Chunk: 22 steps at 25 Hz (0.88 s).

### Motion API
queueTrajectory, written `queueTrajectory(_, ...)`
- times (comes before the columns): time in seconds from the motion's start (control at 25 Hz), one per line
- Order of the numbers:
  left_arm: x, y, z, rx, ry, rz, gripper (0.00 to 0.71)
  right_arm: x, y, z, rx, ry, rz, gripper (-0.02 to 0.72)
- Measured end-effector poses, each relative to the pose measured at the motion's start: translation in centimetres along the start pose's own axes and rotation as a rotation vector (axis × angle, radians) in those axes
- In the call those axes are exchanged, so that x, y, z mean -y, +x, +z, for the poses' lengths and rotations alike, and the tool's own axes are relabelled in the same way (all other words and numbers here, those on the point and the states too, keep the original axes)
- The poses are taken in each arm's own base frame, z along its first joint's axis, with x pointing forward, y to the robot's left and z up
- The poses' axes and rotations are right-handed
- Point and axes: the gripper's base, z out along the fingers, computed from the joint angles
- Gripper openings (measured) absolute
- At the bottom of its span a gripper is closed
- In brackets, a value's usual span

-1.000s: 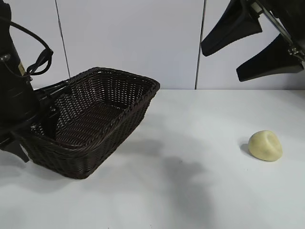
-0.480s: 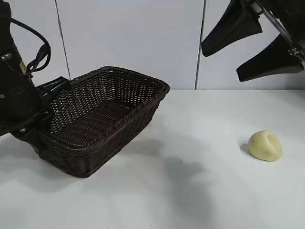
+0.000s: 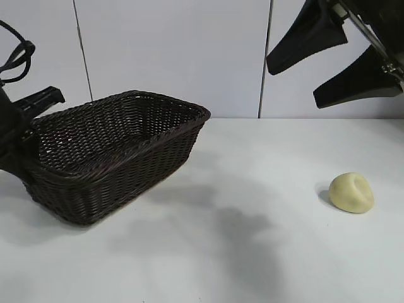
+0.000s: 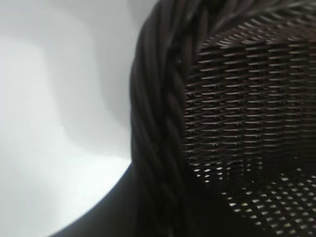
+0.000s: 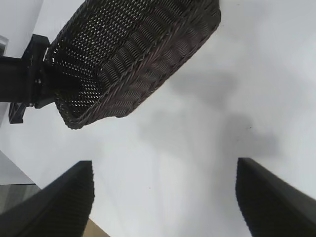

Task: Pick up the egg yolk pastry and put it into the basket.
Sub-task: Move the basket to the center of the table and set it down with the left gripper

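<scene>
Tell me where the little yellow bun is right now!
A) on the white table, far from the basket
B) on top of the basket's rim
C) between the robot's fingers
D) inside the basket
A: the egg yolk pastry sits alone on the table, well apart from the basket, with the right gripper open high above it.

The dark brown woven wicker basket [image 3: 120,151] looks rough, with a slightly shiny braided rim. The small pale yellow dome-shaped pastry [image 3: 351,192] is smooth and matt. The white table [image 3: 265,252] is smooth with a dull sheen.
</scene>
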Motion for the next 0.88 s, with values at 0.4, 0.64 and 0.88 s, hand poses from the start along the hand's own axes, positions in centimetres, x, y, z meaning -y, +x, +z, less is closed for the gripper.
queueTrajectory(0.4, 3.2, -1.2, -2.9, -0.026, 0.068, 0.446, 0.098, 0.0, 0.0, 0.0, 0.0, 0.001, 0.0, 0.567)
queueTrajectory(0.64, 5.2, -2.4, -2.7, -0.081, 0.062, 0.676, 0.098, 0.0, 0.1, 0.0, -0.008, -0.003, 0.001, 0.567)
queueTrajectory(0.88, 6.6, -3.1, -0.6, -0.186, 0.084, 0.829, 0.098, 0.0, 0.1, 0.0, -0.013, -0.005, -0.001, 0.567)
